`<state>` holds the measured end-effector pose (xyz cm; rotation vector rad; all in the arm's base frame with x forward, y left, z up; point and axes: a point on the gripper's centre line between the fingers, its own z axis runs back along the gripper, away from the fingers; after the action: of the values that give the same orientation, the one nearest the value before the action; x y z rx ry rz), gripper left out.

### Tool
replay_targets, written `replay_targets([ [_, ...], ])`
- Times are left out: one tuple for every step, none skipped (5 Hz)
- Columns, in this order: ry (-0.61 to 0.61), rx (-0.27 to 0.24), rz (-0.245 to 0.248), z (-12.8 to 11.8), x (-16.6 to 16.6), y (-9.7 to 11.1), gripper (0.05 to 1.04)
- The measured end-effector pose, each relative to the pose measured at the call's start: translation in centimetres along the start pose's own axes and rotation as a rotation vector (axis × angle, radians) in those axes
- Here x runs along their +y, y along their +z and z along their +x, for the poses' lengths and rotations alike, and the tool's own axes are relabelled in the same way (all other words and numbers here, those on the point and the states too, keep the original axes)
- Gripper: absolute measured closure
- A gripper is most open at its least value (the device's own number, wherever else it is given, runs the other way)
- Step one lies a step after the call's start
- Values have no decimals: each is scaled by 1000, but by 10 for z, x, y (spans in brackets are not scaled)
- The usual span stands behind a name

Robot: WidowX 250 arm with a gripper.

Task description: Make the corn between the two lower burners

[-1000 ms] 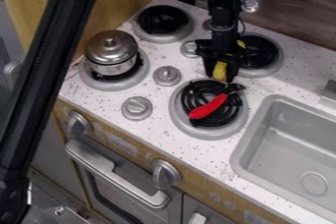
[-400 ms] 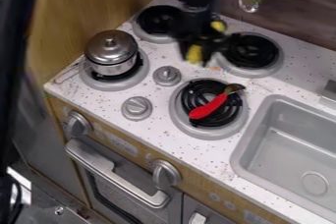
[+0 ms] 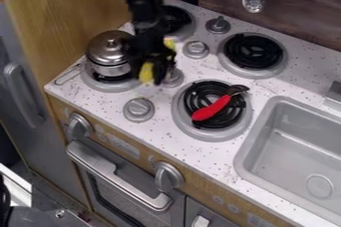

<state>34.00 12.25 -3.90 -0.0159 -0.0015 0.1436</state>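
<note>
My black gripper (image 3: 150, 71) hangs over the stovetop between the lower left and lower right burners, beside the pot. It is shut on the yellow corn (image 3: 146, 72), which pokes out on both sides of the fingers, above the worktop. The lower left burner (image 3: 112, 84) carries the metal pot. On the lower right burner (image 3: 212, 132) lies a red-handled utensil. The gripper partly covers a grey knob between the two burners.
The lidded metal pot (image 3: 108, 57) stands just left of the gripper. The red-handled utensil (image 3: 212, 109) points up and right. Knobs (image 3: 139, 109) rise from the worktop, and the sink (image 3: 293, 141) is at the right.
The gripper has moved left with the corn, from above the area between the right-hand burners to beside the pot. The pot and the red-handled utensil have stayed put.
</note>
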Motion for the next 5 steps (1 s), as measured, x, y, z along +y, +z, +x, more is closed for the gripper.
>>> replay_targets([
  [-2, 23, 4, -15, 10, -2, 492],
  [-34, 41, 12, -20, 5, -6, 446],
  [-54, 49, 21, -20, 3, -6, 157],
  [-95, 51, 36, -17, -5, -6, 84],
  [-162, 60, 59, -15, -20, -5, 84],
])
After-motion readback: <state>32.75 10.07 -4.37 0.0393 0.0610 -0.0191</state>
